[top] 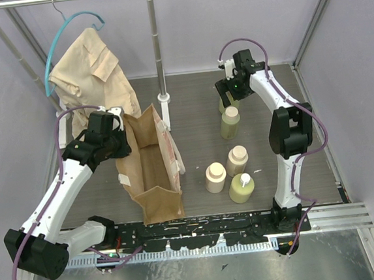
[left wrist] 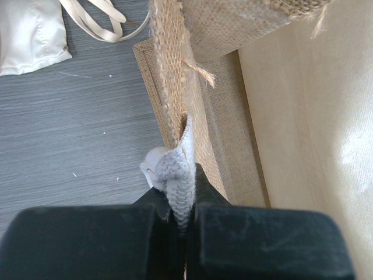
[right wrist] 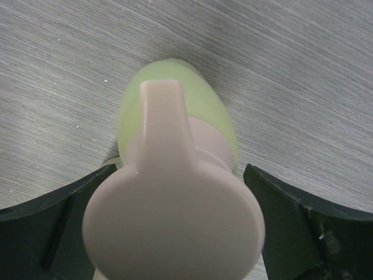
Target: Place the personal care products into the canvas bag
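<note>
Presently the left gripper (left wrist: pixel 180 198) is clamped on the rim of the canvas bag (left wrist: pixel 221 116) standing open on the tabletop (top: pixel 196 100), while the right gripper (right wrist: pixel 179 170) is spread around an upright olive-green bottle (right wrist: pixel 201 99) at the back right

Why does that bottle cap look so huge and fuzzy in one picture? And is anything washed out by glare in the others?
Right wrist view: the cream cap sits almost against the lens, so it looms large and soft, while the table grain behind stays crisp. Left wrist view: a pale sheen on the lining of the canvas bag. Top view: even light, soft shadows.
</note>
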You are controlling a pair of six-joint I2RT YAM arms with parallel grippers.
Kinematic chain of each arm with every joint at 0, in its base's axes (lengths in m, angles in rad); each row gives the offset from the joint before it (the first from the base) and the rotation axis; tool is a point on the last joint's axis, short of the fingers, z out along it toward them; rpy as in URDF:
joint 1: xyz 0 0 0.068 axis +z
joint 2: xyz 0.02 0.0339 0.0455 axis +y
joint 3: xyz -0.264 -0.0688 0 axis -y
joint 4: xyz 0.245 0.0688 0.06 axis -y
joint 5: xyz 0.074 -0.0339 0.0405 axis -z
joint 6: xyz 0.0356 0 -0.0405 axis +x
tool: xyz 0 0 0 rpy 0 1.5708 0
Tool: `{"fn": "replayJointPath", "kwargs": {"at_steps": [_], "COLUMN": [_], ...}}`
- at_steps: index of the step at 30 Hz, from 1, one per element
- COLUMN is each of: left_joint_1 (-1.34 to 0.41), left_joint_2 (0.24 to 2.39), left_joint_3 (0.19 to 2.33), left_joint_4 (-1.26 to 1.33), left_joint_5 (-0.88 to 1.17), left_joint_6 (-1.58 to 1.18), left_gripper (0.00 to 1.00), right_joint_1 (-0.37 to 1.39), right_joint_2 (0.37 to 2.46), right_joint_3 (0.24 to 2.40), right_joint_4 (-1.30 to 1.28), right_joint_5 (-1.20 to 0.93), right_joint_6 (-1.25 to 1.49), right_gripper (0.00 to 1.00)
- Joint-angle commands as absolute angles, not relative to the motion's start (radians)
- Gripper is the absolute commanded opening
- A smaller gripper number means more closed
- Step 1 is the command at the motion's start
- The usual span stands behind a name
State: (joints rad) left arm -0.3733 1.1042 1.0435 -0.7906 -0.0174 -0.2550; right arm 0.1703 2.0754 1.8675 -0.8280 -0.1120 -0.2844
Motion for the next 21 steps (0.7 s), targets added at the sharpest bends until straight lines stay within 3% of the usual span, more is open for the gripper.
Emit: {"fn": "replayJointPath", "kwargs": {"at_steps": [1,21], "left_joint_1": [-0.374,-0.373], "left_joint_2": [1.115,1.138], "left_joint_3": [1.05,1.055], "left_joint_4": [-0.813,-0.813], "left_joint_5": [-0.02,-0.02], "left_joint_6": [-0.249,-0.244], "left_gripper": [0.0,0.0], "right_joint_1": [0.175,0.177], "right_joint_2": [1.975,1.945], "right_joint_3": [1.878,1.765], "right_joint_4": [-0.726,-0.545], "right_joint_5": [-0.136,-0.216], "right_joint_6": [-0.277,-0.27], "right_gripper": [0.95,0.84]}}
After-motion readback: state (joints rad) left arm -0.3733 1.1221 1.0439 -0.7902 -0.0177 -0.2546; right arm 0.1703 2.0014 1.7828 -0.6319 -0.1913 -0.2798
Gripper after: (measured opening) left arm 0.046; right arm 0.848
